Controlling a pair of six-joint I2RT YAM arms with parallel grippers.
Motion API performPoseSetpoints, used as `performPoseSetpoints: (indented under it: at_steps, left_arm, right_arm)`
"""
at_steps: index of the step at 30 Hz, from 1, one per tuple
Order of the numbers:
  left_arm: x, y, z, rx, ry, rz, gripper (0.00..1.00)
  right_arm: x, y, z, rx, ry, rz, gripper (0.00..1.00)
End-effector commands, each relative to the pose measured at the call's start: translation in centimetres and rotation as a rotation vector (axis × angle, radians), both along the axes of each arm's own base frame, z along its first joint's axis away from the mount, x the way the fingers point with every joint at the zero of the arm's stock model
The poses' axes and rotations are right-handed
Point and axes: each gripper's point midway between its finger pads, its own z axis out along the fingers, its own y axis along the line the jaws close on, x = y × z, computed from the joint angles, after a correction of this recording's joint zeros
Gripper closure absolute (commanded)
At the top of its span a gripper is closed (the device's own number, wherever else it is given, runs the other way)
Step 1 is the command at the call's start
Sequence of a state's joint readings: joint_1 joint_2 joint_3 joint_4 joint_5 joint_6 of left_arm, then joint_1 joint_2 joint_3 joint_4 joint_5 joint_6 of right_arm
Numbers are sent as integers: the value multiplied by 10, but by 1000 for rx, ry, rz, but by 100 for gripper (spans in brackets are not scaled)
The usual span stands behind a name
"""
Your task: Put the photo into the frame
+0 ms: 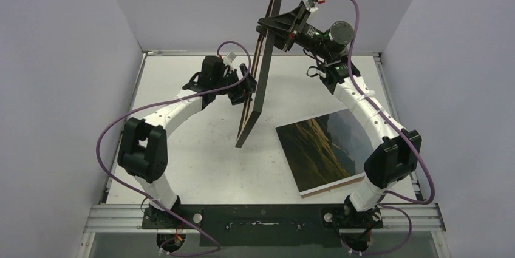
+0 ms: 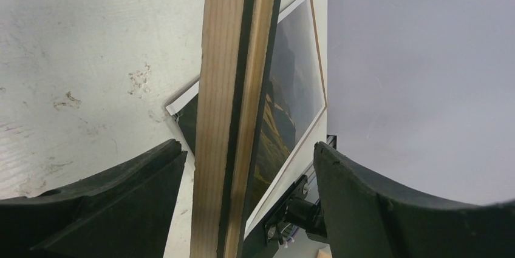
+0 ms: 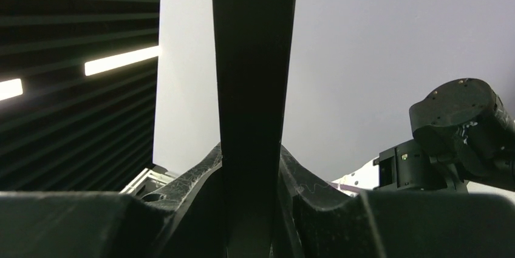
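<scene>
The frame (image 1: 261, 82) stands tilted on edge in the air above the table's middle, black front to the right, light wood back to the left. My right gripper (image 1: 274, 24) is shut on its upper rim; in the right wrist view the dark rim (image 3: 252, 88) sits clamped between the fingers of that gripper (image 3: 251, 161). My left gripper (image 1: 248, 85) is open around the frame's lower left rim. In the left wrist view the wood edge (image 2: 234, 118) runs between the spread fingers of the left gripper (image 2: 248, 147) with gaps on both sides. The photo (image 1: 316, 149) lies flat at the right, also in the left wrist view (image 2: 291, 88).
The right arm (image 1: 370, 112) reaches over the photo's far right corner. A thin brown edge (image 1: 328, 188) shows along the photo's near side. The white table (image 1: 200, 161) has walls on three sides and a metal rail (image 1: 261, 215) at the near edge.
</scene>
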State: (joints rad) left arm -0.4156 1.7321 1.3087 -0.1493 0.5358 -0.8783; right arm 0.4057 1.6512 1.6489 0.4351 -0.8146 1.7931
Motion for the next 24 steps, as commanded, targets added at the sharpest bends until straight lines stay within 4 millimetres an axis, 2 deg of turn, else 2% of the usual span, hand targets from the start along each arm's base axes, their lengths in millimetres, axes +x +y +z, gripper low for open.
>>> performPoseSetpoints:
  at_steps: [1,5,7,10,12,15,18,24]
  left_arm:
    - [9,3,27,-51,-65,-12,31]
    - [15,17,50,-127,-99,34,43]
    - [18,24,57,-165,-114,33,49]
    - [21,20,58,-186,-119,-4,54]
    - [23,20,50,-175,-92,-22,52]
    - [28,21,36,-161,-81,-28,42]
    - [30,21,13,-114,-29,-42,40]
    - [29,27,-11,-36,-4,-50,35]
  right_arm:
    - [-14,-9,21,61,-90,18,96]
    - [-11,-9,13,56,-63,23,96]
    - [-10,-8,10,53,-51,22,96]
    - [-6,-8,9,65,-42,19,96]
    - [-4,-8,11,85,-34,26,96]
    - [-4,-8,14,96,-34,27,96]
    - [-4,-8,17,101,-40,30,96]
    - [-6,-9,20,103,-47,26,96]
